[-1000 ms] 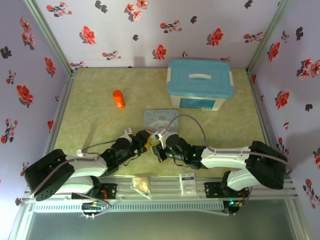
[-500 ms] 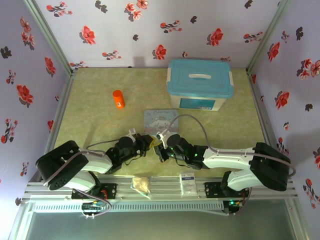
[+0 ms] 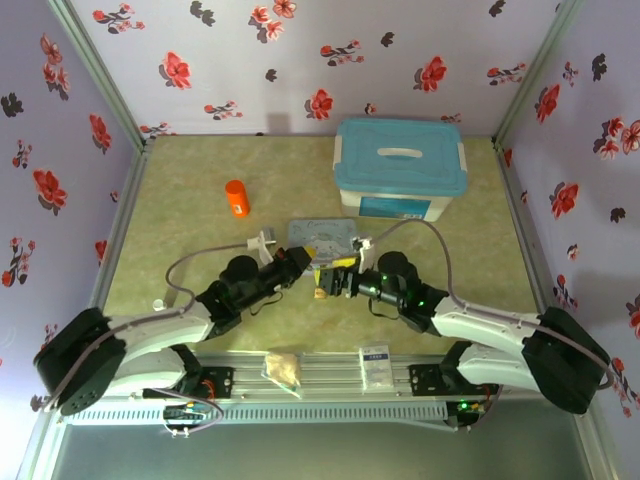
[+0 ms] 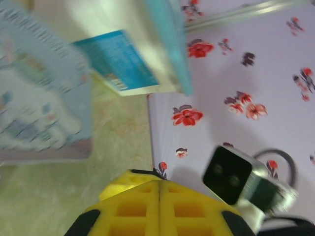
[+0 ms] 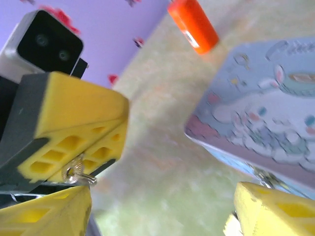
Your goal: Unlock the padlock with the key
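Where the pale green table [image 3: 200, 250] ends at the flowered walls, the blue-lidded storage box [image 3: 400, 168] stands at the far right; the pale blue cartoon tin [image 3: 318, 232] lies just in front of it, and the orange bottle [image 3: 236, 198] sits well apart to the tin's left; your two arms meet nose to nose at the tin's near edge. Your right gripper [image 5: 160, 201] stands wide open with nothing between its yellow fingers [image 5: 275, 209]; your left gripper [image 4: 160, 184] is fully closed, pads pressed together; your right wrist camera shows a thin metal loop [image 5: 78, 173] pinched at the lower edge of those pads, just beside the right gripper's finger at the lower left of that view; the loop is too small to tell whether it is the padlock's shackle or part of the key.
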